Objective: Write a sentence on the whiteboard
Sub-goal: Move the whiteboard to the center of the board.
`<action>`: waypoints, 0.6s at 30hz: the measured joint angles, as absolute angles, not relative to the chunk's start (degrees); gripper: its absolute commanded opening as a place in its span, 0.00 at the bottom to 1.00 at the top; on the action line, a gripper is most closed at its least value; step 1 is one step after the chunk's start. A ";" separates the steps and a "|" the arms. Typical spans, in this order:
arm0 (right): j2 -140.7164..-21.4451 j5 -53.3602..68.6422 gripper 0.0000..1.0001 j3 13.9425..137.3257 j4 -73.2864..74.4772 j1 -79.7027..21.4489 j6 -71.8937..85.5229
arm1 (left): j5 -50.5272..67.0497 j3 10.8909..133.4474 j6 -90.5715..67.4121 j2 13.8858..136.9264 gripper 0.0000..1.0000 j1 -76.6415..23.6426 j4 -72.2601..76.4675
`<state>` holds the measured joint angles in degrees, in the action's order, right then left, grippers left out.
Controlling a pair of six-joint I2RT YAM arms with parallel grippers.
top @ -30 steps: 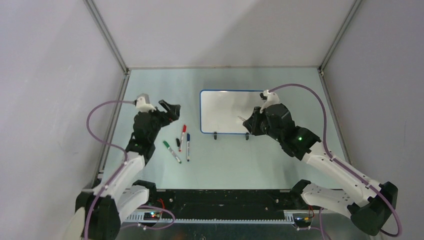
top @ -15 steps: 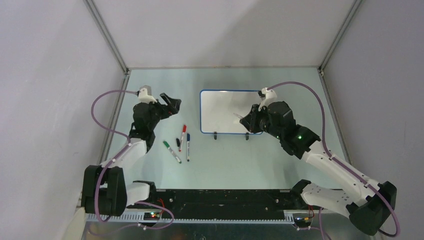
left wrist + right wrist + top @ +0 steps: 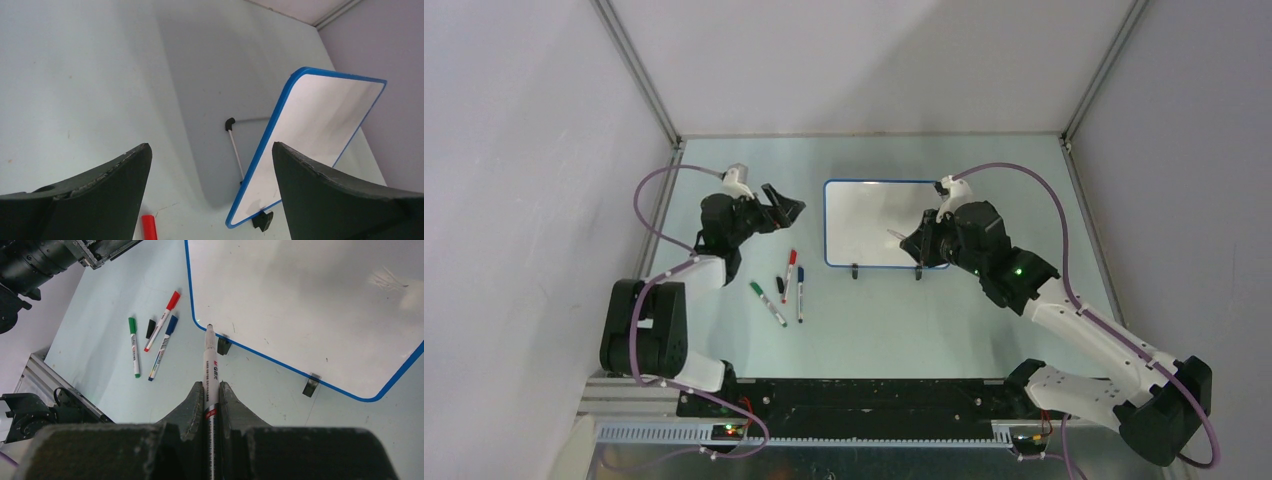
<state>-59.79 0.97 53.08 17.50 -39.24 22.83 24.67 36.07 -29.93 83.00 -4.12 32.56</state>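
The whiteboard (image 3: pixel 864 225) stands tilted on two black feet at the table's middle, white with a thin blue rim (image 3: pixel 274 130). No sentence shows on its face (image 3: pixel 300 295), only faint smudges. My right gripper (image 3: pixel 921 243) hangs over the board's near right part, shut on a white marker (image 3: pixel 210 367). The marker's bare black tip (image 3: pixel 209 328) hangs just off the board's lower edge in the right wrist view; whether it touches anything I cannot tell. My left gripper (image 3: pixel 784 208) is open and holds nothing, left of the board, with its fingers (image 3: pixel 100 185) spread wide.
Left of the board's near corner lie a green marker (image 3: pixel 767 303), a red marker (image 3: pixel 789 271), a blue marker (image 3: pixel 800 293) and a black cap (image 3: pixel 780 284). The red marker's end (image 3: pixel 148 226) shows below the left gripper. Enclosure walls stand on three sides.
The left arm has stretched forward, carrying its open gripper down and right toward the board's left edge. The right gripper with the marker has crept slightly left.
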 measured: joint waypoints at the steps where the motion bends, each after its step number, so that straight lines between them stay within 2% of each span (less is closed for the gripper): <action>1: -59.81 0.97 0.00 53.06 17.50 -39.27 22.85 | 25.61 36.36 -30.00 83.64 0.95 -4.05 33.30; 10: -59.81 1.39 0.00 53.08 17.43 -39.27 22.57 | 33.78 36.32 -31.14 87.81 0.83 -3.55 42.68; 18: -60.55 2.00 0.00 53.08 17.06 -39.24 22.11 | 39.44 36.51 -33.56 93.54 0.76 -3.40 49.12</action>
